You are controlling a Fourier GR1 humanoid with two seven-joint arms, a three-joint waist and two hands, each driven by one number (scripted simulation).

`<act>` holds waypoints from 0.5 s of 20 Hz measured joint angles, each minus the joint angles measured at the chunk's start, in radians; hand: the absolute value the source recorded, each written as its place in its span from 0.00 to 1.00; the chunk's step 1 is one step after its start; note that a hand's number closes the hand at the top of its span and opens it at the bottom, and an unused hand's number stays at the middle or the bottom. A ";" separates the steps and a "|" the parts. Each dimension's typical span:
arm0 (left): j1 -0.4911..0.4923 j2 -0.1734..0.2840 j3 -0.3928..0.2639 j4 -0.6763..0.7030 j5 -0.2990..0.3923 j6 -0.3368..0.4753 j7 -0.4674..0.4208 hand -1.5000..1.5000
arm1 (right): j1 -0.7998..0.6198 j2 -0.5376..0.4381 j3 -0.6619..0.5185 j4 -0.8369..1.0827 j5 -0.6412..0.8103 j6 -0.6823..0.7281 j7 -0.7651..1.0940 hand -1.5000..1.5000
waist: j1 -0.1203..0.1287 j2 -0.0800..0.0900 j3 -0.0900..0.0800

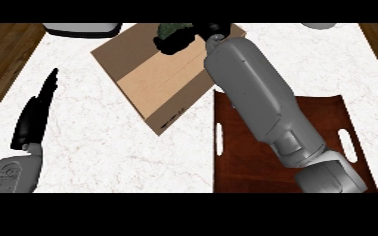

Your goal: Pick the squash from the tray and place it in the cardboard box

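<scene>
My right hand [181, 39] reaches over the far part of the cardboard box [159, 77], fingers curled round a dark green squash [169, 28] of which only the top shows. The right forearm stretches diagonally from the lower right across the dark brown tray [244, 165], which lies to the right of the box with nothing showing on its visible surface. My left hand [37, 112] rests at the left edge, fingers straight and pointing up, apart from the box.
A black-rimmed light grey object [81, 29] sits at the far left behind the box. A pale round object [319, 25] peeks in at the far right. Wooden floor shows past both counter ends.
</scene>
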 measured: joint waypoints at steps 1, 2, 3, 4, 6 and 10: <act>-0.001 0.003 -0.001 -0.010 0.003 -0.007 0.007 0.50 | -0.023 0.000 -0.001 0.041 -0.011 -0.013 -0.007 1.00 | 0.007 0.001 0.000; -0.004 0.003 -0.002 -0.010 0.003 -0.009 0.007 0.50 | -0.042 0.001 -0.004 0.081 -0.021 -0.029 -0.017 1.00 | 0.010 0.003 0.000; -0.008 0.001 -0.002 -0.007 0.004 -0.009 0.004 0.50 | -0.062 0.001 -0.010 0.119 -0.029 -0.040 -0.024 1.00 | 0.015 0.006 0.000; -0.017 0.002 -0.006 -0.012 0.004 -0.015 0.009 0.50 | -0.075 0.001 0.000 0.150 -0.040 -0.058 -0.020 1.00 | 0.025 0.007 0.000; -0.028 0.005 -0.004 0.003 0.005 -0.018 0.000 0.50 | -0.089 0.001 0.016 0.212 -0.048 -0.085 -0.031 1.00 | 0.033 0.011 -0.001; -0.053 -0.003 -0.020 -0.002 -0.001 -0.022 0.012 0.50 | -0.113 0.002 0.013 0.310 -0.078 -0.138 -0.015 0.00 | 0.055 0.019 -0.001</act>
